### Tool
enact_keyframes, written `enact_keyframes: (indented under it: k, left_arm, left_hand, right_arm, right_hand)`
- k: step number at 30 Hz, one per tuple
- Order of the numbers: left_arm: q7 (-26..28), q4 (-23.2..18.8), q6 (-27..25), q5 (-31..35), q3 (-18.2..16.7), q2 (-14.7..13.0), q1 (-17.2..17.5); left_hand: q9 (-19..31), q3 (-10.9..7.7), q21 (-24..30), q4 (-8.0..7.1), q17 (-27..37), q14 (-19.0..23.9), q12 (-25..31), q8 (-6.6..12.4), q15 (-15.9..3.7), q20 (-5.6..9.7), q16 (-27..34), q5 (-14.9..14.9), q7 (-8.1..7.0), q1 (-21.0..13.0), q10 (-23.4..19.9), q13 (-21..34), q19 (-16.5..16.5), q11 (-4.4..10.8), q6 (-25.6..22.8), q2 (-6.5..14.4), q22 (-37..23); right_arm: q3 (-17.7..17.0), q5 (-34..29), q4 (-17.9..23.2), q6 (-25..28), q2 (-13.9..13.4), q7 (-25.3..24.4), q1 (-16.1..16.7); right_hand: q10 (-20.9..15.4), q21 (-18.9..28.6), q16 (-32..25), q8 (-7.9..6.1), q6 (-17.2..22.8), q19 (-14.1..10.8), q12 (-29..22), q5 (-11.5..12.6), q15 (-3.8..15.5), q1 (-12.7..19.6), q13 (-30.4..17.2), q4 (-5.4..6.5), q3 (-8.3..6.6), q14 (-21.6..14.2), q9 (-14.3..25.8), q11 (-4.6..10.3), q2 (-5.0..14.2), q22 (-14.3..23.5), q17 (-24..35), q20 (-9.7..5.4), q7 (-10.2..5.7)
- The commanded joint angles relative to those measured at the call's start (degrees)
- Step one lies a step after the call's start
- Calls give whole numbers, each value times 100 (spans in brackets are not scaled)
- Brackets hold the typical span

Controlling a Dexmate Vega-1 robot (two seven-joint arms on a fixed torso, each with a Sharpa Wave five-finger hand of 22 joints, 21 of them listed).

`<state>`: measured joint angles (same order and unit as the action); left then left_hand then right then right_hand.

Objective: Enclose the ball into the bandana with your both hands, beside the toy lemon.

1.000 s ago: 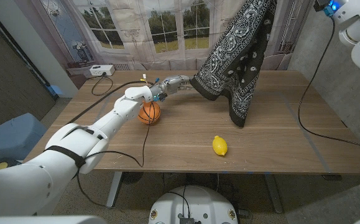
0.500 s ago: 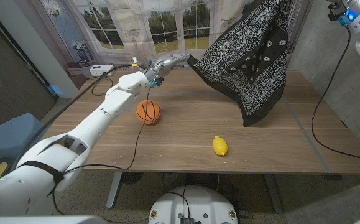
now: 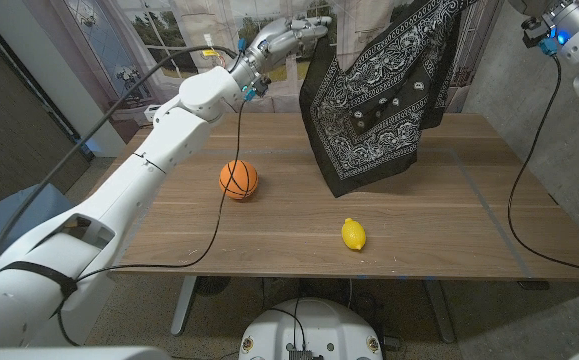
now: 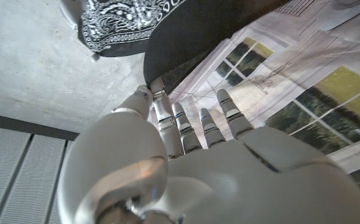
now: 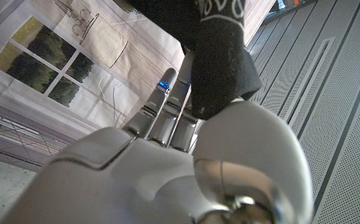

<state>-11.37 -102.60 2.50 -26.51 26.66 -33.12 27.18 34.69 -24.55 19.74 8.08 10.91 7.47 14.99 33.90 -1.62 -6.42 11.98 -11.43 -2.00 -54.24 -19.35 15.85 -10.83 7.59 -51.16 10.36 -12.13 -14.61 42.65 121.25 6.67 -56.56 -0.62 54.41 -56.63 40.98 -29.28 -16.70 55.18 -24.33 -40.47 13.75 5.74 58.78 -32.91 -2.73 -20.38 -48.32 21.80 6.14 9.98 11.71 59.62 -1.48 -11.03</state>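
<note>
While hands [image 3: 287,36] pinch bandana [image 3: 379,105] (raised).

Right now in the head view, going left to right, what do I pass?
Ball → left robot hand holding a corner of the bandana → toy lemon, with the bandana hanging above and behind it.

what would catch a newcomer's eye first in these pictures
First, the black paisley bandana, stretched in the air above the far side of the wooden table, one corner pinched by the left hand and another by the right hand. Then the orange ball sitting on the table under the left arm, and the toy lemon nearer the front edge, apart from both.
</note>
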Motion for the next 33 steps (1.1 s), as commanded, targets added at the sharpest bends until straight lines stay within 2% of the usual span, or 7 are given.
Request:
enact_keyframes:
  k: [1,11,15,20,21,28,33]
  left_arm:
    - [311,-1378,-56,44,-384,-525,163]
    - [668,-2490,-41,302,-871,-996,608]
    - [919,-2830,71,330,-1228,-1137,1048]
    - [919,-3118,114,180,-1711,-1406,1438]
    - [1113,-3222,95,249,-1812,-1376,1601]
    - [1155,-3511,292,146,-2587,-1550,2370]
    - [1208,-3652,413,192,-3219,-1510,3065]
  left_hand:
    - [73,-77,35,71,10,-18,-17,88,-15,33,-27,6,68,-80,-35,31,3,-16,-68,-32,-11]
    - [179,-122,48,70,6,12,-4,185,-69,54,-23,-33,99,-58,-83,51,-4,22,-109,-87,-9]
    - [217,-144,56,85,1,28,8,233,-99,74,-23,-54,106,-63,-124,58,-13,31,-158,-112,-8]
    - [291,-165,72,104,-4,88,18,345,-161,131,-10,-104,85,-32,-177,68,-38,64,-294,-202,-3]
    - [299,-170,73,108,-4,90,18,367,-167,133,-11,-114,75,-28,-183,69,-38,66,-331,-216,-2]
    - [376,-221,84,116,4,117,21,493,-193,159,-5,-218,59,-9,-233,77,-50,92,-479,-266,4]
    - [476,-283,95,122,12,135,24,622,-220,166,-1,-375,8,-9,-286,84,-61,119,-586,-301,8]
  right_arm:
    - [-332,-410,324,207,72,-105,370]
    - [-964,-985,779,498,127,145,1076]
    - [-1133,-1099,893,429,172,585,1297]
    - [-1155,-1126,988,283,149,1125,1334]
    - [-1128,-1111,1002,224,180,1184,1315]
    - [-730,-1064,1057,146,50,1469,1050]
    - [17,-933,944,133,-142,1529,536]
  right_hand:
    - [-31,46,-57,18,506,-17,7,-20,667,76,-1,-51,6,-56,-1,-37,14,7,-10,20,545]
    - [-26,73,-77,54,514,1,10,-46,659,87,-13,-79,43,-55,-37,-27,34,3,-54,14,532]
    - [-29,94,-81,70,520,-13,30,-53,669,103,16,-97,49,-56,-54,-36,43,1,-76,28,530]
    - [-51,124,-85,99,513,-40,64,-62,661,110,78,-113,61,-59,-82,-68,44,-4,-111,50,530]
    - [-59,132,-86,102,519,-52,69,-63,667,118,90,-122,59,-60,-88,-92,43,-5,-118,58,529]
    - [-93,162,-88,127,543,-74,97,-68,660,134,147,-153,62,-77,-128,-119,34,-12,-167,89,554]
    - [-111,171,-102,150,542,-65,101,-74,653,137,158,-167,68,-95,-152,-133,32,-17,-188,87,569]
